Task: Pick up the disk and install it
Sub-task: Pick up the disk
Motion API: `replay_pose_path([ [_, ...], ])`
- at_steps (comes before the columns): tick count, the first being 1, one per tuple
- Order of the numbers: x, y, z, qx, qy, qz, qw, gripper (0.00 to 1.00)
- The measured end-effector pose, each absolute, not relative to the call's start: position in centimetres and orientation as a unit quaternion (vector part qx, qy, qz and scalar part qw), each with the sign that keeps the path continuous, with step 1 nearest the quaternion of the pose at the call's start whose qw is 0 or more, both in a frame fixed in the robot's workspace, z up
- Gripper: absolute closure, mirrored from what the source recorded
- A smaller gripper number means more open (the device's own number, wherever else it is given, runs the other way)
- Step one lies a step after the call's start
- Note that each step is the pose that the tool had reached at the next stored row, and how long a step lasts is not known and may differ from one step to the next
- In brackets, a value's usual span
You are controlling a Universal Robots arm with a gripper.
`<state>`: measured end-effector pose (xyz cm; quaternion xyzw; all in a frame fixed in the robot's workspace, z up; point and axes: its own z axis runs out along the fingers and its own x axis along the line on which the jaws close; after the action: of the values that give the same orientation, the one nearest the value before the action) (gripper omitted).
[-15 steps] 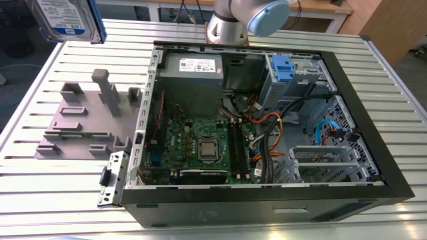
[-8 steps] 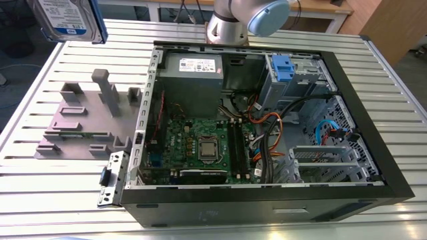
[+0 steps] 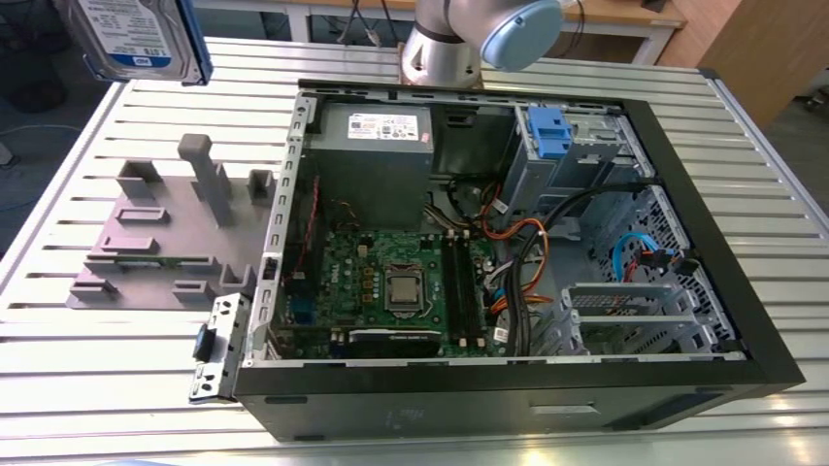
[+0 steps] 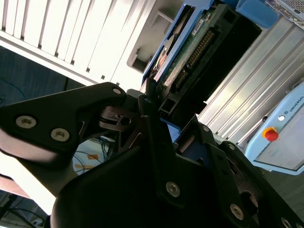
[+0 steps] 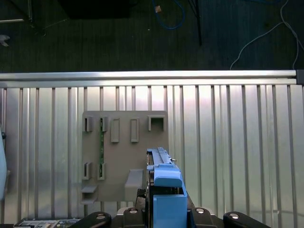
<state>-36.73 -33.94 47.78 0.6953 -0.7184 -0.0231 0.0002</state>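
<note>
Now the gripper point(image 4: 154, 107) clamps the disk point(image 3: 134, 37) between its fingers, edge-up, high above the holder point(image 3: 155, 243).

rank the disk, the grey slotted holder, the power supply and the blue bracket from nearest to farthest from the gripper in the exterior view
1. the disk: clamped in the gripper, at the exterior view's upper left.
2. the grey slotted holder: under it, on that view's left.
3. the power supply: mid-view, inside the computer case.
4. the blue bracket: farther toward the exterior view's right.
</note>
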Motion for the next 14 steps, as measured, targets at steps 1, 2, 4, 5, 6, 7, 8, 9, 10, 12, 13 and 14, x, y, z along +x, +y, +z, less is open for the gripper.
replay_pose_path([
  [1,-36.68,-33.94,47.78,0.695,-0.718,-0.023,0.000,0.63],
  [2,-36.64,-33.94,47.78,0.695,-0.718,-0.023,0.000,0.63],
  [4,-36.55,-33.94,47.78,0.695,-0.718,-0.023,0.000,0.63],
  [5,-36.51,-33.94,47.78,0.695,-0.718,-0.023,0.000,0.63],
  [6,-36.47,-33.94,47.78,0.695,-0.718,-0.023,0.000,0.63],
  [7,-36.38,-33.94,47.78,0.695,-0.718,-0.023,0.000,0.63],
  [8,-36.34,-33.94,47.78,0.695,-0.718,-0.023,0.000,0.63],
  [9,-36.30,-33.94,47.78,0.695,-0.718,-0.023,0.000,0.63],
  [10,-36.25,-33.94,47.78,0.695,-0.718,-0.023,0.000,0.63],
  [12,-36.17,-33.94,47.78,0.695,-0.718,-0.023,0.000,0.63],
  [13,-36.13,-33.94,47.78,0.695,-0.718,-0.023,0.000,0.63],
  [14,-36.08,-33.94,47.78,0.695,-0.718,-0.023,0.000,0.63],
])
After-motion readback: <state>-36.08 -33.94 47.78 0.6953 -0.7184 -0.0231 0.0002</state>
